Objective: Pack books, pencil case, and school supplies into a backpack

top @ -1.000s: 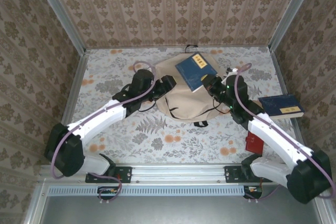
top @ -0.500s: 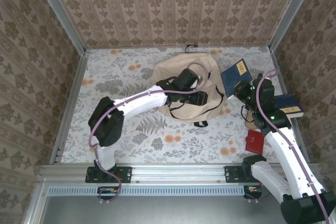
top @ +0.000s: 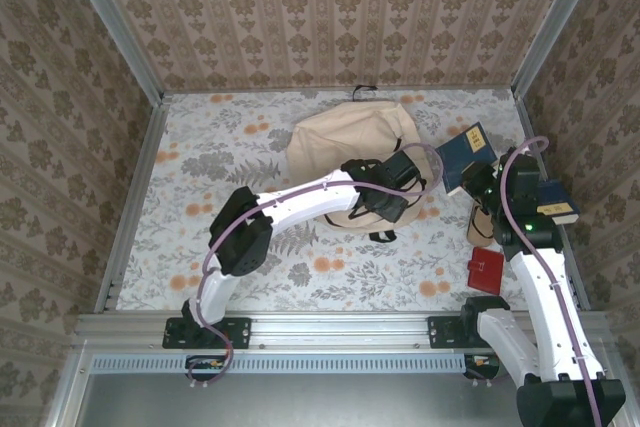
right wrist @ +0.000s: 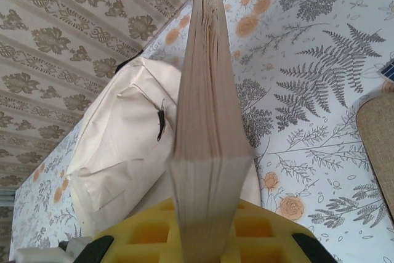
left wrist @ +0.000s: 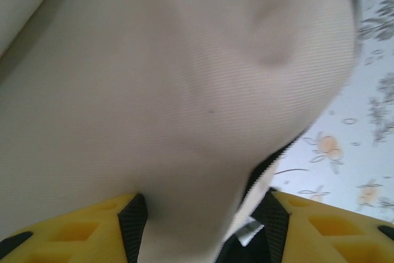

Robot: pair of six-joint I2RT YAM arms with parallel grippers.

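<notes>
**Top external view.** The backpack (top: 335,142) lies in the upper middle of the frame on the floral table (top: 194,275). The left gripper (top: 408,183) is set at the bag's lower-right edge. The right gripper (top: 476,179) is clamped on a navy book (top: 466,153), which is held tilted just right of the bag. A second navy book (top: 553,203) lies at the right edge, with a tan fabric thing (top: 480,227) and a red square thing (top: 487,269) below it. The step is judged to be opening the bag's mouth so that the held book can be put in. Little room is left between bag and book, and the side wall (top: 590,97) stands close on the right. Free table is found to the left and in the lower middle.

**Left wrist view.** A fold of beige fabric with a dark zipper line (left wrist: 265,170) is seen between the yellow fingers (left wrist: 68,233), which stand about half apart. The fold is not yet pinched. The zipper edge alone should be taken, not both layers, and then drawn up and away from the book's side.

**Right wrist view.** The book is seen edge-on, its page block upright between the jaws and gripped near its lower end. The bag lies at middle left. The thin edge should be led into the opening, and only once the mouth is held wide.
</notes>
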